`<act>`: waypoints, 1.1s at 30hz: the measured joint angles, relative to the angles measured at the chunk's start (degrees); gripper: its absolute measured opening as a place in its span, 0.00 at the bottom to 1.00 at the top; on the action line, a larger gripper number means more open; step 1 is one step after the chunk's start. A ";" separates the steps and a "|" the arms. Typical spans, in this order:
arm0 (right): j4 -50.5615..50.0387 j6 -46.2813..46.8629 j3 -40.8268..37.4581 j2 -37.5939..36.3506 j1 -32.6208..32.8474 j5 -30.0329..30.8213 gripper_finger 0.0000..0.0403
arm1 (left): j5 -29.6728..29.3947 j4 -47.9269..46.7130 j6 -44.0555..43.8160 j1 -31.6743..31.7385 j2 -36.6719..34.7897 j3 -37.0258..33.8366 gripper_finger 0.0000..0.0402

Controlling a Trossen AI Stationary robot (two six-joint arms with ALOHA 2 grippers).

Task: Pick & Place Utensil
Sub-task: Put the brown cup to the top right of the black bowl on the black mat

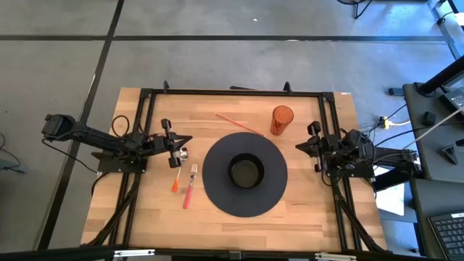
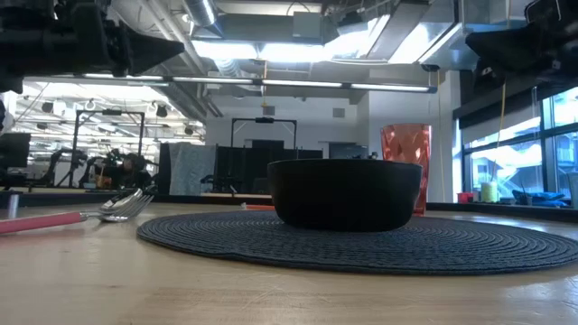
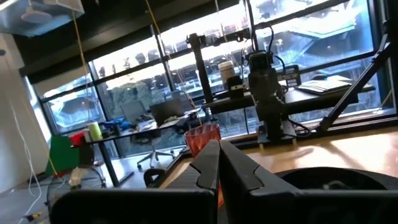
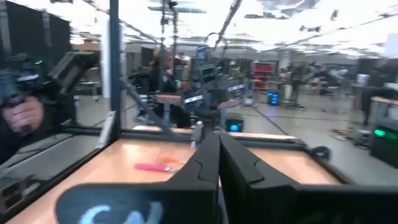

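A fork with a pink handle (image 1: pixel 190 187) and a spoon with an orange handle (image 1: pixel 179 171) lie flat on the wooden table, left of a round dark placemat (image 1: pixel 217 190). A black bowl (image 1: pixel 246 172) stands on the middle of the mat. An orange cup (image 1: pixel 282 119) stands upright at the mat's far right. My left gripper (image 1: pixel 190 139) is shut and hangs above the table, just beyond the spoon's bowl, pointing toward the mat. My right gripper (image 1: pixel 297 148) is shut and empty, held over the mat's right edge. Each pair of fingers meets in its own wrist view (image 3: pixel 218 144) (image 4: pixel 218 135).
A thin red stick (image 1: pixel 239 123) lies on the table beyond the mat. A black frame (image 1: pixel 232 92) runs along the table's far edge and both sides. Bare wood lies in front of the mat. A person's hand (image 4: pixel 25 115) shows beyond the table's near side.
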 joint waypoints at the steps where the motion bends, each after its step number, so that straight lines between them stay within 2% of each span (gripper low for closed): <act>1: -1.48 0.01 1.71 1.14 0.01 1.74 0.01 | 0.09 0.03 -0.24 0.00 0.02 0.00 0.01; 4: -6.25 -0.13 7.22 5.56 0.01 8.06 0.01 | -0.04 0.03 -0.66 0.00 0.04 0.00 0.00; 7: -9.47 0.18 14.03 11.08 -0.01 14.27 0.01 | -3.10 0.03 -0.62 0.00 0.04 0.00 0.00; 11: -23.22 -0.82 26.55 22.14 -0.42 19.08 0.01 | -9.82 0.01 -0.65 0.00 0.04 0.00 0.01; 13: -30.97 -1.99 33.66 28.92 -1.30 21.77 0.01 | -11.27 0.01 -0.96 0.00 0.04 0.00 0.00; 17: -45.17 -7.79 47.49 42.57 -3.88 19.71 0.01 | -10.21 0.01 -1.17 0.00 0.04 0.00 0.01; 19: -49.91 -11.50 53.39 48.94 -4.80 18.40 0.01 | -9.56 -0.02 -1.19 0.00 0.04 0.00 0.01; 23: -57.25 -16.97 62.64 59.26 -5.68 19.75 0.04 | -9.47 -0.06 -1.19 0.00 0.04 0.00 0.01; 27: -63.46 -19.98 68.72 66.59 -6.39 21.78 0.14 | -9.44 -1.06 -1.21 0.00 0.04 0.00 0.00; 33: -72.11 -20.09 71.87 72.83 -7.78 20.91 0.35 | -9.40 -3.62 -1.21 0.00 0.06 0.00 0.01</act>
